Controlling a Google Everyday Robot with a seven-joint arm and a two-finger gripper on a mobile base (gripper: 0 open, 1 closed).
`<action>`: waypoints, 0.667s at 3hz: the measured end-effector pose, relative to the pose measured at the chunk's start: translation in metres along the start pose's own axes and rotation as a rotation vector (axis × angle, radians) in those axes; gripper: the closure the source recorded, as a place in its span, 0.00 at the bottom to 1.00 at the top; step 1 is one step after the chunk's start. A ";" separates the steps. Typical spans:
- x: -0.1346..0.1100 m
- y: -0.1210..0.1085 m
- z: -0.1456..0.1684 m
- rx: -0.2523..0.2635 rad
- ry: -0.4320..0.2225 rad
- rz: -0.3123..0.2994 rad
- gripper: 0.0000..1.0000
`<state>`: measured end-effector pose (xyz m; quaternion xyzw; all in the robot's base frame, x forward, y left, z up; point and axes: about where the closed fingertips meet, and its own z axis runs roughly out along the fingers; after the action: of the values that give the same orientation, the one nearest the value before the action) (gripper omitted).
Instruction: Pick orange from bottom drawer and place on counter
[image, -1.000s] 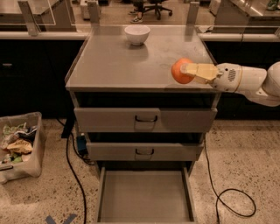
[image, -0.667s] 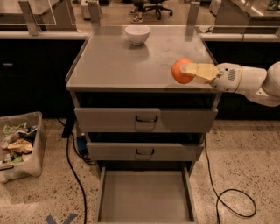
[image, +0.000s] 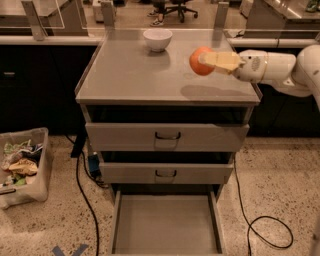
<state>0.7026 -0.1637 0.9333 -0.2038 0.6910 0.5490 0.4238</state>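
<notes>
Now the orange (image: 200, 61) hangs higher than a second ago, lifted and carried a little further in over the counter (image: 135, 75). Its shadow lies on the counter's right part, so it appears to be clear of the surface. The gripper (image: 210, 61) reaches in from past the counter's right rim, clamped on the fruit. The bottom drawer (image: 165, 225) stands pulled out below the counter, its floor bare. The pick looks done; lowering the orange onto the counter and releasing it remain.
</notes>
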 end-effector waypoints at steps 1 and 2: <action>-0.037 0.009 -0.004 0.009 -0.044 -0.065 1.00; -0.037 0.009 -0.004 0.009 -0.043 -0.065 1.00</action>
<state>0.7147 -0.1717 0.9685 -0.2123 0.6771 0.5360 0.4573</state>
